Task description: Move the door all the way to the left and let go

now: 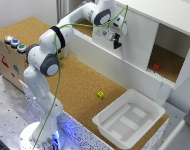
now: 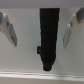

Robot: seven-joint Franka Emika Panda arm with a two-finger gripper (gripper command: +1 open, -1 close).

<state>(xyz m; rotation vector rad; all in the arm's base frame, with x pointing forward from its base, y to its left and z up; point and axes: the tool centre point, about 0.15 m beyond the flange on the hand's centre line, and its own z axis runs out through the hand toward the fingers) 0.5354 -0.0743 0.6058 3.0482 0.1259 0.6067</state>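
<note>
The door is a plain white panel covering the middle of the white cabinet. Both sides stand open onto a cork floor. My gripper hangs in front of the door's left part. In the wrist view the gripper is open. Its pale fingers stand wide apart on either side of a dark vertical handle on the white door. Neither finger touches the handle.
A small red object lies inside the cabinet's open right side. A white plastic tray sits on the cork table, with a yellow-green cube beside it. A box with coloured buttons stands at the exterior view's left.
</note>
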